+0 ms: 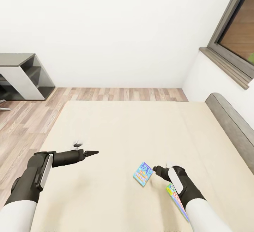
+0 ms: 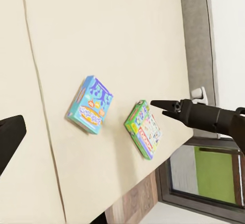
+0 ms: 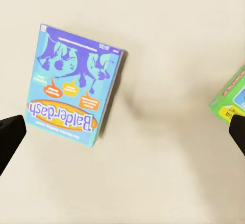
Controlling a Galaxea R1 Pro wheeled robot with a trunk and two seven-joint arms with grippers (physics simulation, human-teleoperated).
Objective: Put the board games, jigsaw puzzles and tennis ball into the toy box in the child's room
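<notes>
Two board games lie on the bed (image 1: 106, 129), on its beige mattress. In the head view the blue one (image 1: 143, 173) is just left of my right gripper (image 1: 157, 171), and my right forearm partly covers the green-edged one (image 1: 175, 195). The right wrist view looks down on the blue Balderdash box (image 3: 71, 93), with the green box (image 3: 232, 98) at the frame's edge. Its fingertips (image 3: 9, 137) are spread wide, open and holding nothing. The left wrist view shows the blue box (image 2: 91, 105), the green box (image 2: 144, 129) and the right gripper (image 2: 159, 108) hovering by the green one. My left gripper (image 1: 93, 152) hangs open over the mattress, well left of both boxes.
The grey headboard (image 1: 231, 126) runs along the bed's right side, under a grey-framed window (image 1: 234, 34). A grey and white shelf unit (image 1: 23, 78) stands at the far left on the wood-plank floor (image 1: 123, 93). A white wall closes off the far side.
</notes>
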